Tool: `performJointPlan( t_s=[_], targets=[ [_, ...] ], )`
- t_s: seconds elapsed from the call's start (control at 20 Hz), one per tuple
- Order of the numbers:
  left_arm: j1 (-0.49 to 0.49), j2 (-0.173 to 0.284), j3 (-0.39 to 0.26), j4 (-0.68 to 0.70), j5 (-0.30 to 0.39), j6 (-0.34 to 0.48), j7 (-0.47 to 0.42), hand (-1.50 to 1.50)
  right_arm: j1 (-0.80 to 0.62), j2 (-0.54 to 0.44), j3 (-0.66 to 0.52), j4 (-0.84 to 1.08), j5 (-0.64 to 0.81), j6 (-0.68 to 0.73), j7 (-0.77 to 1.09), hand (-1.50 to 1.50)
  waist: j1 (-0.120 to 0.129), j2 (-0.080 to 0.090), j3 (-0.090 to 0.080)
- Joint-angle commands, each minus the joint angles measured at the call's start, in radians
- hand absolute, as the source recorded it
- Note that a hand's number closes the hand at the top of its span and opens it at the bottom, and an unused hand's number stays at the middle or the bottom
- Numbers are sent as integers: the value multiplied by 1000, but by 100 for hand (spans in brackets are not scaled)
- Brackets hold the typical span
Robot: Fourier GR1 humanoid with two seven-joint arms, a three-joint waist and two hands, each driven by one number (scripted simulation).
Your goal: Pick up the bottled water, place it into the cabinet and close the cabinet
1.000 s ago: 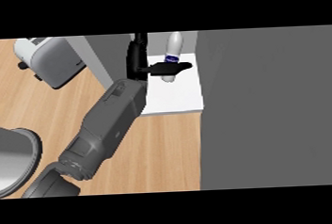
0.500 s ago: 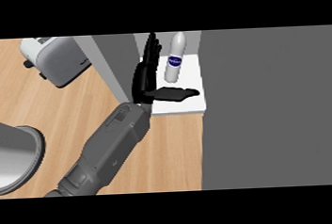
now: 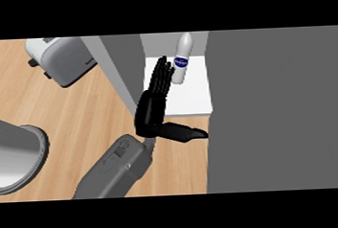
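Left hand [image 3: 156, 103] shows mid-frame on its grey forearm [image 3: 116, 170], which comes up from the lower edge of the head view; fingers [image 3: 161, 73] straight and stretched out flat, pointing toward the back of the cabinet, thumb [image 3: 183, 132] sticking out to the right, so the hand is wide and holding nothing. Bottled water [image 3: 182, 59] stands upright inside the cabinet on the white shelf [image 3: 191, 98], near the shelf's middle, white body with a dark blue label (cap end looks up, hard to tell more). Fingertips lie just beside the bottle on its left; cannot tell if they touch it, no finger curls round it. Palm and wrist sit over the shelf's near-left corner, next to the grey cabinet side panel [image 3: 122, 65] that runs along the shelf's left edge. Big dark grey cabinet door [image 3: 278, 111] fills the right side of the view, its edge along the shelf's right edge, and the cabinet is open with the shelf in plain sight. On the wooden counter [image 3: 73, 120]: a silver toaster [image 3: 59, 59] at the far-left corner, close to the cabinet, and a grey rounded sink or basin rim [image 3: 18, 158] at the left edge (only part of it shows). Right hand is nowhere in the view.
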Motion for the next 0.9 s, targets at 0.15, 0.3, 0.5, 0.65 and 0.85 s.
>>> performJointPlan(
  t_s=[0.15, 0.3, 0.5, 0.65, 0.85],
  targets=[
    [188, 91, -80, -291, -16, 13, 104, 150, 9, -83, 1, -125, 70, 68, 14, -150, 7, -2, 0],
    [277, 141, -86, -363, -6, -5, 106, 150, 60, -152, -20, -152, 76, 149, -23, 150, -6, -5, 0],
    [406, 201, -112, -483, -23, 6, 91, 150, 51, -206, 34, -175, 115, 192, 14, 150, 6, -3, -1],
    [455, 260, -57, -528, -5, -6, 75, -150, 70, -239, 85, -233, 142, 237, 12, 150, -2, -2, -2],
    [566, 361, 6, -646, 41, -35, 76, -150, 83, -243, 121, -255, 225, 274, -60, 150, -8, -9, -2]
  ],
)
